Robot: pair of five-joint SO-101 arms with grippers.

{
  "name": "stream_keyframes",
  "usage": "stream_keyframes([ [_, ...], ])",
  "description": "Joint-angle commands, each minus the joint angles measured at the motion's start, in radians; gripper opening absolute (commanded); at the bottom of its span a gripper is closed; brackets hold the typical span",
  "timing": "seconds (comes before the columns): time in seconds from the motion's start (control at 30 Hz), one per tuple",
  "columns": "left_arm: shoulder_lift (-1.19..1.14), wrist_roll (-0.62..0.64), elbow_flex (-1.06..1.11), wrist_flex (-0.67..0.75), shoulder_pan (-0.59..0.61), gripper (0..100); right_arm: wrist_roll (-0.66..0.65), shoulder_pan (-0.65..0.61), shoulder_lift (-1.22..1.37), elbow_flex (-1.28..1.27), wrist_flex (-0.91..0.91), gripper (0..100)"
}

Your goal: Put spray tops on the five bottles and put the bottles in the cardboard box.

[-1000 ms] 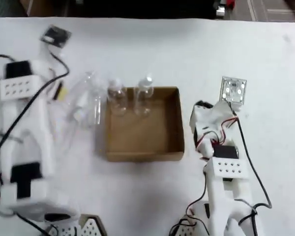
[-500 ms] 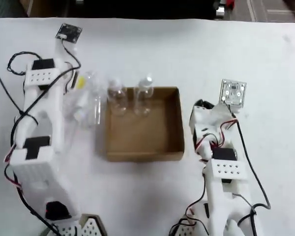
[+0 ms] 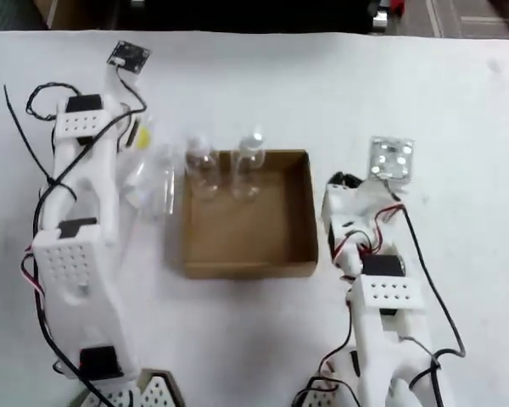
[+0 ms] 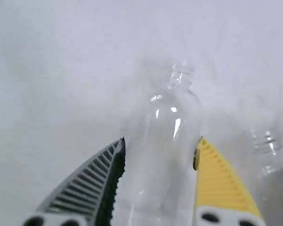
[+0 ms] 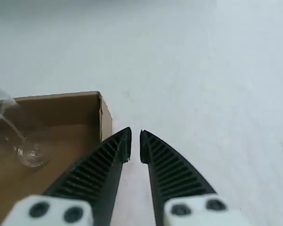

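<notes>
The cardboard box [image 3: 305, 212] lies open at the table's middle, with two clear bottles [image 3: 202, 167] [image 3: 248, 163] at its far wall. Left of the box lies a cluster of loose clear bottles [image 3: 151, 180]. My left gripper [image 3: 138, 153] is among them. In the left wrist view it is open [image 4: 159, 150], with its grey and yellow fingers on either side of an uncapped clear bottle [image 4: 165, 141]. Another open-necked bottle [image 4: 270, 160] stands beside it. My right gripper [image 3: 332, 208] rests by the box's right wall, shut and empty [image 5: 134, 141]. The box corner [image 5: 101, 110] and a bottle [image 5: 16, 141] are just beyond it.
The table is white. Cables run along both arms. Small square boards [image 3: 129, 54] [image 3: 391, 158] stick out from the arms near the grippers. Bare table lies right of the box and in front of it [image 3: 254, 331].
My left arm has swung forward and away from the table's left edge, bringing its gripper in among the loose bottles. The right arm has shifted slightly left.
</notes>
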State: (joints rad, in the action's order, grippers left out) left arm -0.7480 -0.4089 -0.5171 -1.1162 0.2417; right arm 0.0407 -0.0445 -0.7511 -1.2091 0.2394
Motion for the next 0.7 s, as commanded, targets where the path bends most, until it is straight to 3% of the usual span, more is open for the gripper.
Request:
stream_keyframes([
  [0.0, -0.033, -0.023, -0.126, -0.097, -0.004, 23, -0.069, -0.038, -0.015, 0.009, -0.018, 1.8],
  [0.67, -0.414, -0.054, -0.703, -0.462, 0.004, 26, -0.074, -0.033, -0.015, 0.009, -0.018, 1.8],
])
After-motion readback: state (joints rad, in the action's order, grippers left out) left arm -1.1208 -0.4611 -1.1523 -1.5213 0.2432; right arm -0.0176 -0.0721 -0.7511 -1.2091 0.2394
